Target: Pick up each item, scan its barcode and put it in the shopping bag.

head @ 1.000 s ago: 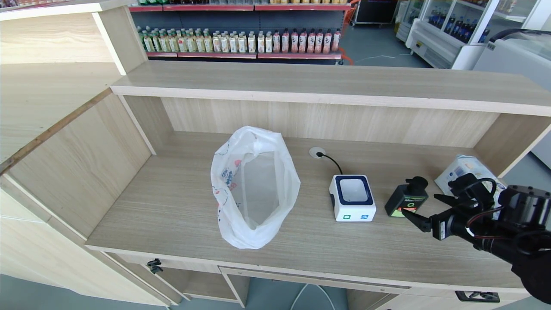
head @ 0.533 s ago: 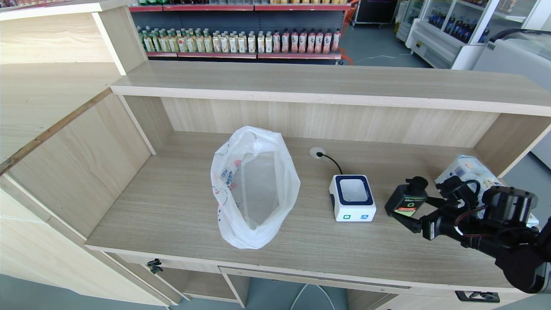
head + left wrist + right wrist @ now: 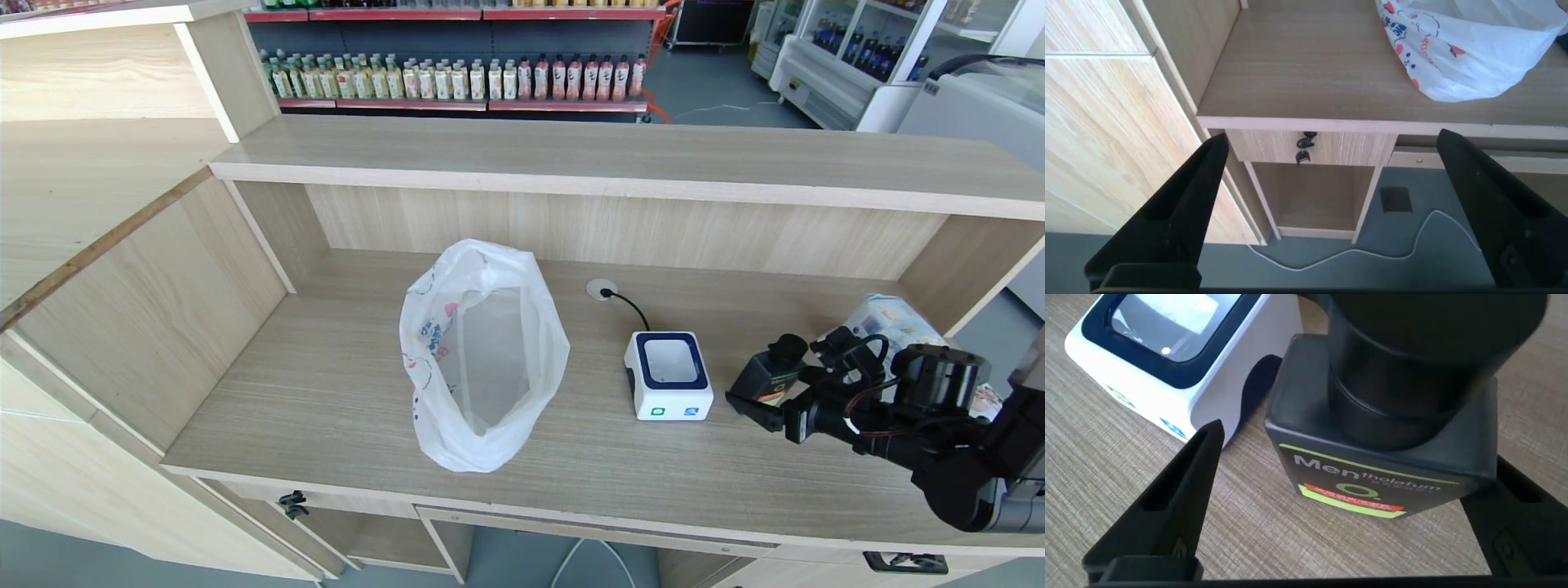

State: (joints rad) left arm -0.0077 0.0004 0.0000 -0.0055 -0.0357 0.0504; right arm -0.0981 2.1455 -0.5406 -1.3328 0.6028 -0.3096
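The black bottle (image 3: 771, 376) stands cap up on the counter (image 3: 326, 384), toward its right end, just beside the scanner (image 3: 668, 374) but apart from it. Its label, with a green and a red band, faces the robot's side.

The right gripper (image 3: 766, 385) is at the bottle's level, its jaws spread wide and set around the bottle's body, one finger on each side. In the right wrist view the finger (image 3: 1167, 506) on the scanner's side stands clear of the bottle, with bare wood showing in the gap. The other finger (image 3: 1527, 514) lies close against the bottle's far edge; whether it touches cannot be told. The gripper has no hold on the bottle, which rests on the wood.

The scanner is a white box with a dark blue frame around its window, and a black cable (image 3: 629, 306) runs from it to a hole in the counter behind. Beyond the right arm, near the counter's right wall, lies a white package (image 3: 886, 318), partly hidden. The shopping bag (image 3: 482, 351), white with printed figures, stands open near the counter's middle, well apart from the bottle, on the scanner's left.

The left gripper (image 3: 1331, 137) hangs out in front of the counter's near left corner, above the top, facing a drawer (image 3: 1306, 147). Its jaws are wide apart and hold nothing.
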